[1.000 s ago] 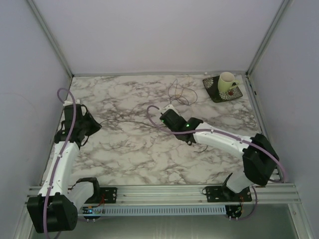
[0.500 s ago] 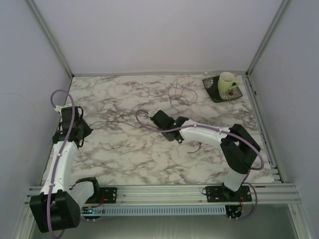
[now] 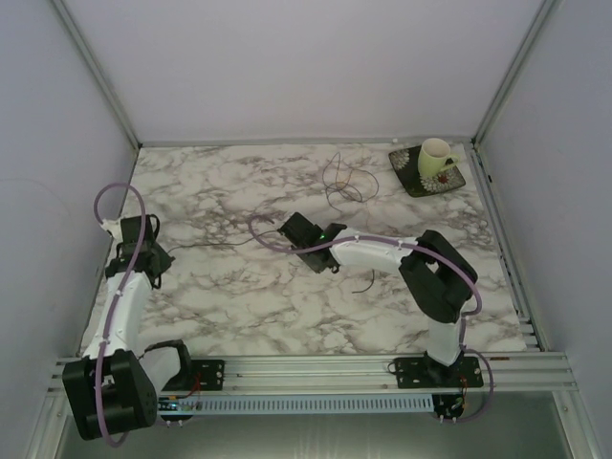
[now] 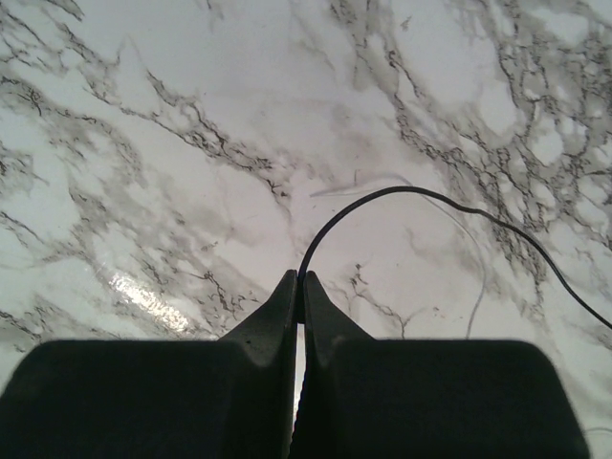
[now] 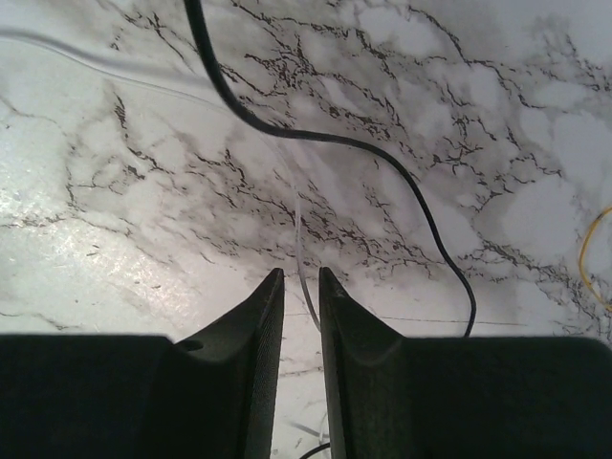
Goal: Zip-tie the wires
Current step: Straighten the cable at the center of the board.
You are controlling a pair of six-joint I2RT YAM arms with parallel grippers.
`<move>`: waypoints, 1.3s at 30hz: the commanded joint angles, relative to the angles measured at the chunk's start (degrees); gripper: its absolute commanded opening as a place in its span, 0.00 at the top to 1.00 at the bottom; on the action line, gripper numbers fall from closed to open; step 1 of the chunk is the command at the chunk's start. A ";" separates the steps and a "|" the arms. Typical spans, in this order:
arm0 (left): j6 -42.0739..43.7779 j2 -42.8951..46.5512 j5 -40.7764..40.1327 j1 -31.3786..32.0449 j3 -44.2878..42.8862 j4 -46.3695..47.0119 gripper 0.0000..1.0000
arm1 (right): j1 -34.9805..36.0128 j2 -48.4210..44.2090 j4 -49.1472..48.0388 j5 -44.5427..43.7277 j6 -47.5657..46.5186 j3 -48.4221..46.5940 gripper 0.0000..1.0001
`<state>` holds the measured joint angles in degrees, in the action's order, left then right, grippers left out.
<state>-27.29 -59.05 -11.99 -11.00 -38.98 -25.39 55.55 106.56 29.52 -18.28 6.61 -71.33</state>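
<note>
- Nearest, by the marble table's left edge, the left gripper is pinched tight on one hair-thin black strand of the wires, which arcs away rightward
- Mid-table, the right gripper stands a narrow gap apart, gripping nothing, with a black wire's pale shadow showing between its jaws
- A second ago the right gripper sat further right and closer together, and the left arm has drawn back leftward
- Farther back, more wires curl loosely near a cup on a dark saucer
</note>
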 commanded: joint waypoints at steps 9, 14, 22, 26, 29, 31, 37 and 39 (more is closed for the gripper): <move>-1.95 -3.38 -2.07 -2.30 4.62 7.35 1.00 | 0.59 -3.22 -0.95 1.87 1.61 -1.57 0.58; -1.09 -6.96 5.37 -2.30 5.49 9.83 1.00 | -0.10 -6.40 -0.88 1.49 2.34 -0.94 0.46; -2.39 -10.87 6.96 -2.33 6.90 12.01 0.90 | -3.01 -10.49 -0.25 0.79 3.09 -0.89 0.37; -2.44 -9.34 3.93 -2.27 6.03 10.29 0.74 | -4.74 -12.84 -0.25 1.18 3.60 -1.30 0.34; -1.89 -8.38 2.35 -2.39 4.87 8.68 0.58 | -6.16 -14.52 -0.46 1.40 4.20 -1.65 0.32; -1.41 -7.63 2.03 -2.42 3.89 7.51 0.50 | -7.42 -15.43 -0.86 1.43 4.92 -1.87 0.31; 0.34 -3.95 4.44 -2.39 -0.95 5.56 0.34 | -12.21 -17.27 -5.35 1.49 8.71 -1.17 0.30; 1.61 -3.09 7.78 -2.40 -3.12 5.99 0.29 | -14.17 -17.18 -7.73 1.82 9.48 -0.69 0.30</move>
<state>-28.23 -64.99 -8.23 -13.08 -37.06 -18.70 44.34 90.85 27.59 -16.88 12.73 -71.42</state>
